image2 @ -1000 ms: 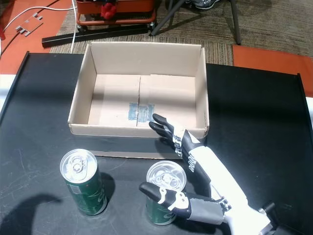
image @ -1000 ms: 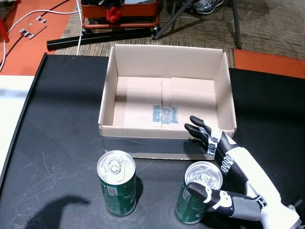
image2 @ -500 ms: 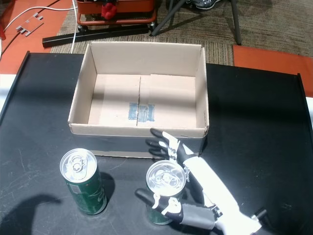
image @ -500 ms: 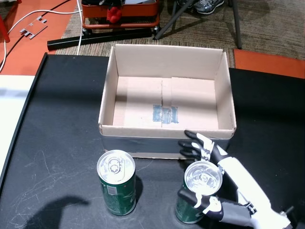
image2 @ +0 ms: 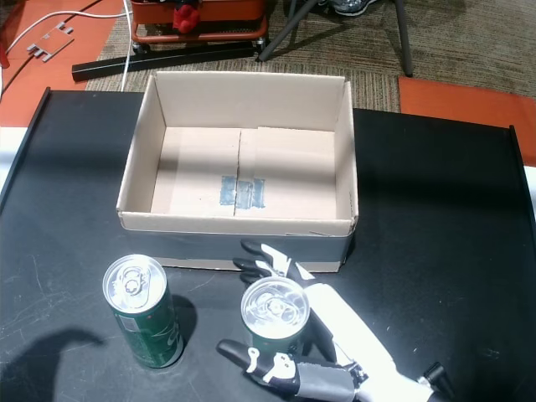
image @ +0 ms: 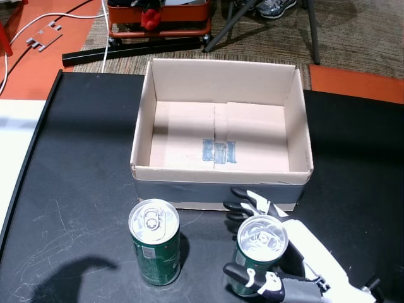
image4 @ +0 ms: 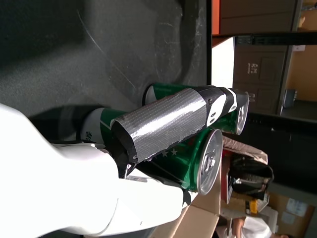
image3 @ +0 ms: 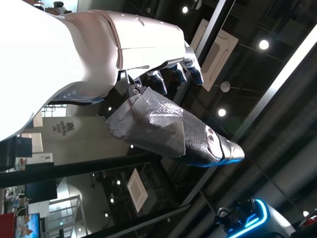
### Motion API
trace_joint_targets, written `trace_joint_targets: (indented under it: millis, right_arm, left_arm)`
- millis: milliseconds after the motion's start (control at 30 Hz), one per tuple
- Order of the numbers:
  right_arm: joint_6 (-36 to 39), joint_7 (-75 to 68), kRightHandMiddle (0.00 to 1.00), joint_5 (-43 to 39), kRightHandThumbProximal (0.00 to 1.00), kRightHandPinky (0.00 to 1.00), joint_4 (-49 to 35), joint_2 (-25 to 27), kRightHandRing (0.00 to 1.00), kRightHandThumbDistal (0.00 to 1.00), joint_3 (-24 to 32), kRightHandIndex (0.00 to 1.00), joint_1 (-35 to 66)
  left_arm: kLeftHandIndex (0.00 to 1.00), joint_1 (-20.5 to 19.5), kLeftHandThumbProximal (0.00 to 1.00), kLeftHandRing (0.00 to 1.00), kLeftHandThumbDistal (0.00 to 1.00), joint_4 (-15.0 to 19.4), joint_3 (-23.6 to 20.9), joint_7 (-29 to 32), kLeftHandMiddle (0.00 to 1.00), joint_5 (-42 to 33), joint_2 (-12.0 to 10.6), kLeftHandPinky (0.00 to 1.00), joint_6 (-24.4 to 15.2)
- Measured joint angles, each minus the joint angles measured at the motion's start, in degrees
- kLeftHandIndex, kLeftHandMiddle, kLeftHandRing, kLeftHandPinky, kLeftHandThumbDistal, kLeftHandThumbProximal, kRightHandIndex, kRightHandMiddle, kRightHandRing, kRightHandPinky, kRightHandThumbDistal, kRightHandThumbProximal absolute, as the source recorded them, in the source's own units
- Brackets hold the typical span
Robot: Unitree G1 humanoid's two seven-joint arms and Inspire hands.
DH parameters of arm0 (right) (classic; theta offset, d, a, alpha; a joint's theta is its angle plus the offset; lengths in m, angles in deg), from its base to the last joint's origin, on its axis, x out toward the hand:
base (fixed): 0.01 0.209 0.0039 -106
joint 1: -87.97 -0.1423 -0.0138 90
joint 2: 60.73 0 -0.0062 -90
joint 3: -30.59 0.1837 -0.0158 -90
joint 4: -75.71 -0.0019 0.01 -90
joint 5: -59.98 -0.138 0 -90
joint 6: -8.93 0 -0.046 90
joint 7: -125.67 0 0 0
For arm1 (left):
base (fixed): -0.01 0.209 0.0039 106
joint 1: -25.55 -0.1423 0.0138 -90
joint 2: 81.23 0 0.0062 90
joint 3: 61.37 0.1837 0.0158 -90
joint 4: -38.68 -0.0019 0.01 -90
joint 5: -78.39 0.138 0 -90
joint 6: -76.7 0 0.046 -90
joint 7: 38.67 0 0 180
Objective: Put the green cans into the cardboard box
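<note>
- At the left, the left hand [image3: 148, 94] appears only in its own wrist view, raised against a ceiling with lights; its fingers look loosely curled with nothing between them, though whether it counts as released or clenched I cannot tell.
- The first green can [image: 154, 250] stands upright on the black table [image: 76, 158], untouched, just in front of the cardboard box [image: 221, 173] and well left of the right hand.
- The box is empty (only tape on its floor), so neither can is in yet.
- What has changed: a second ago the right hand [image: 278, 259] was spread wide beside the second green can [image: 257, 255], fingers up near the box's front wall; now it has drawn in around the can, still open. That suggests closing on the can comes next.
- In both head views the thumb [image: 249, 276] crosses the can's near face, while the fingertips [image: 243, 205] reach past its far side, between can and box.
- The right wrist view shows the taped thumb [image4: 163, 121] lying across the green wall, the can close to the palm: the hand is still open around the can, which is seemingly not yet clear of the table.
</note>
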Motion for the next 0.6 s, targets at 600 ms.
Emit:
trace_joint_targets:
  millis: [600]
  right_arm:
    - [3.03,-1.67,0.81,0.97,0.5,0.93,3.54,0.06,0.85,1.0,-0.4,0.75,-2.34]
  left_arm:
    - [0.64,0.2,0.57,0.88,0.87,0.28,-0.05,-0.01,0.77,-0.8,0.0,0.85,2.32]
